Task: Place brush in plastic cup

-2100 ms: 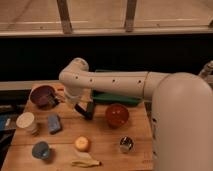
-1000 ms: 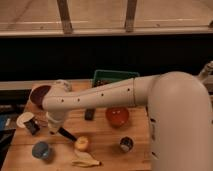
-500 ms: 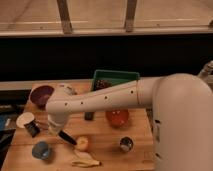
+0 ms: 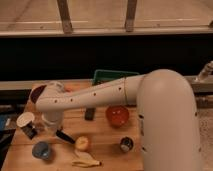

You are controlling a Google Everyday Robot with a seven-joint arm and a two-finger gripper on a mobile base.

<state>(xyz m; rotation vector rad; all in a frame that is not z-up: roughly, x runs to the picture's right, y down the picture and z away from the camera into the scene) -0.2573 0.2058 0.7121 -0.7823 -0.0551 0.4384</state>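
My gripper hangs from the white arm over the left part of the wooden table. It is shut on the brush, whose slim black handle sticks out down and to the right; the brush head is hidden by the gripper. The plastic cup, small, round and light blue, stands on the table just below and left of the gripper, a short way from the brush.
A purple bowl is at the back left and a white cup with a dark object at the left edge. A black bar, red bowl, green tray, orange fruit, banana and metal can are also there.
The arm has swung from the table's middle back to the left front with the brush in the gripper. In the last half second it has barely moved.
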